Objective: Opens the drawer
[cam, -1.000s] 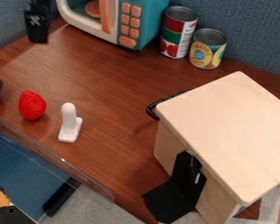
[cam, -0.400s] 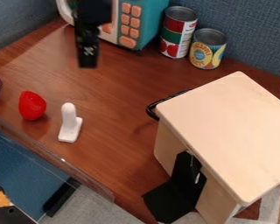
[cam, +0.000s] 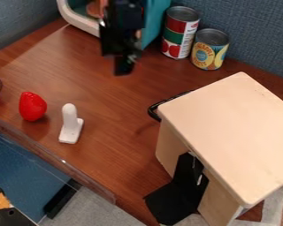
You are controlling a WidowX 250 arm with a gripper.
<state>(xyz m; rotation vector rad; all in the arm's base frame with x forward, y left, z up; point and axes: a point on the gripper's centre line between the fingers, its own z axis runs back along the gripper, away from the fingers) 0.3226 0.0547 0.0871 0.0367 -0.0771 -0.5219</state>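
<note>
We see the gripper (cam: pixel 124 70) at the far side of the work surface, in front of the toy microwave (cam: pixel 80 20); across these frames it has swung in from the far left, travelling rightward and a little nearer. That brings it closer to the black handle (cam: pixel 152 111), which sticks out from the far left side of the wooden box (cam: pixel 235 132) on the right. The handle and the box have not shifted meanwhile, so we take this as the approach, with the pull itself not begun. We cannot tell whether the gripper is open or closed, and we make out nothing held in it. The drawer's front is turned away from us; going by how near the handle sits to the box, we judge it shut or nearly so. Next we would want the gripper lowered beside the handle, hooked behind it or closed around it, then drawn straight out from the box toward the far left. A crooked pull could jam the drawer or drag the whole box along. The white figure (cam: pixel 70 124) and the red strawberry (cam: pixel 32 106) stand well apart, farther left, likely out of the drawer's way.
</note>
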